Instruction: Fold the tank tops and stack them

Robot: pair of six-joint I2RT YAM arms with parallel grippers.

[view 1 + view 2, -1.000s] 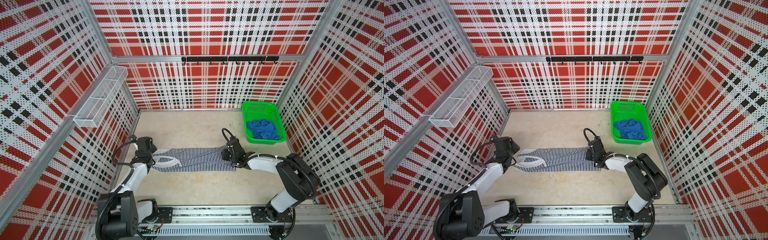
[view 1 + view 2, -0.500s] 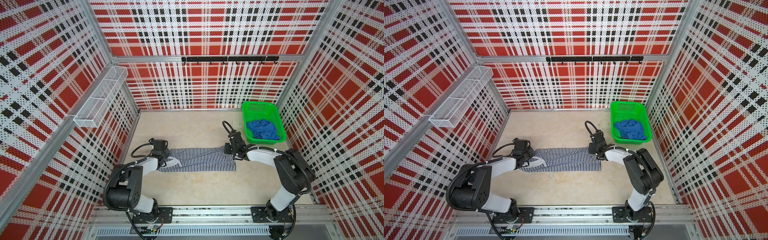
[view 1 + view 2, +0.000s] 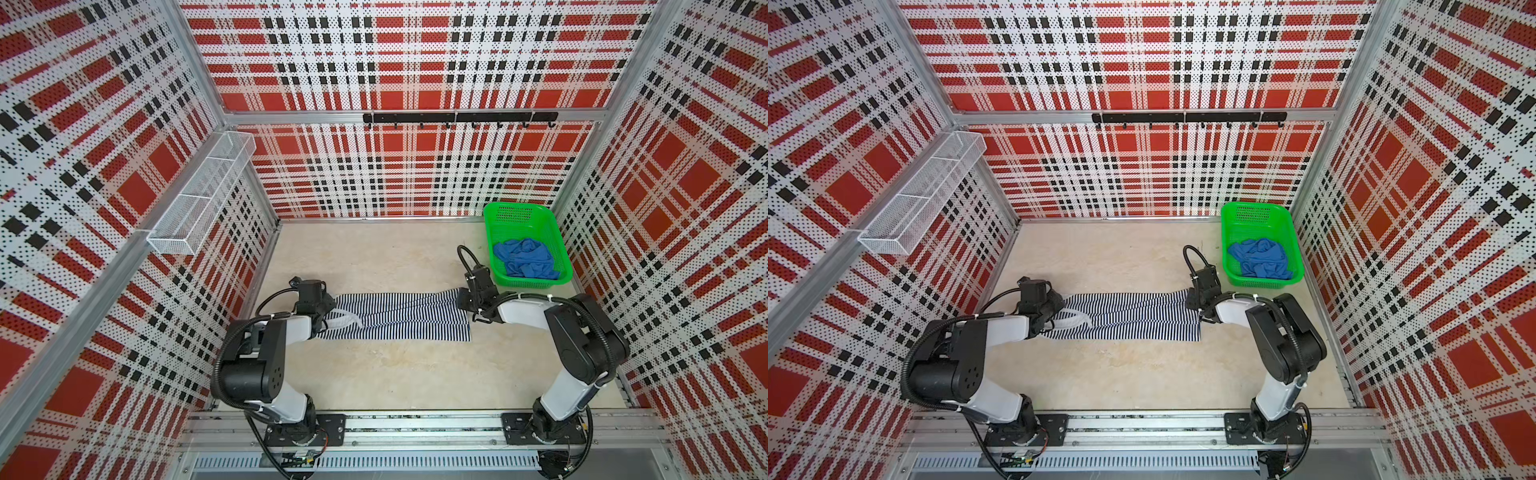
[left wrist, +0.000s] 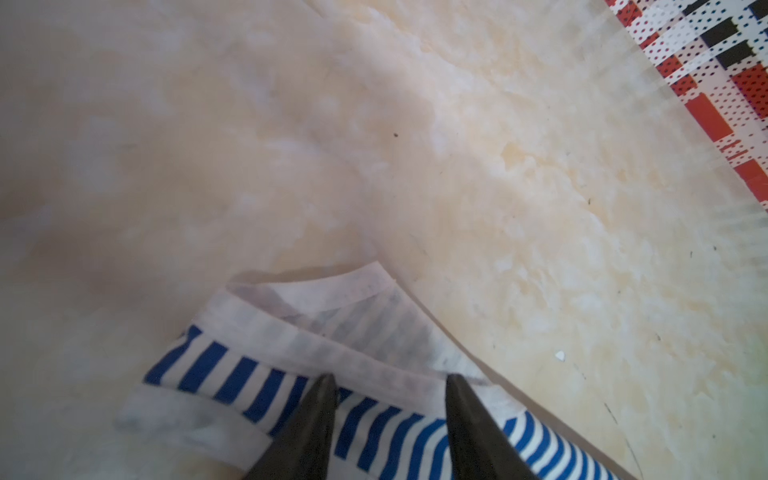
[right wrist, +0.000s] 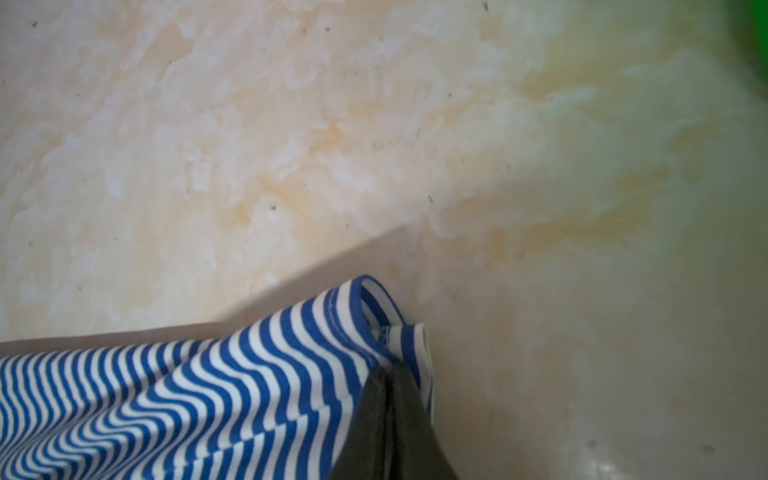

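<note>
Tank top [image 5: 166,395] hem inside right gripper [image 5: 388,370]

Navy-and-white striped tank top [image 3: 399,320] with white trim, royal blue tank top [image 3: 525,258], bright green basket [image 3: 515,214], creamy marbled bench [image 3: 374,374], red-black-white plaid walls [image 3: 395,62].

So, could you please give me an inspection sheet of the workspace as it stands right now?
Surface: beige marbled table, a few dark specks.
Job's things: striped tank top laid out lengthwise across the middle; blue tank top crumpled in the green basket at far right.
Clutter: nothing seen.
Grippers: left gripper open, fingertips over the white-trimmed strap end; right gripper shut on the striped top's opposite corner.
Cables: a black cable loops above the right wrist; another arcs by the left arm.
Surroundings: plaid perforated walls, white wire shelf on the left wall, black hook rail on the back wall.
</note>
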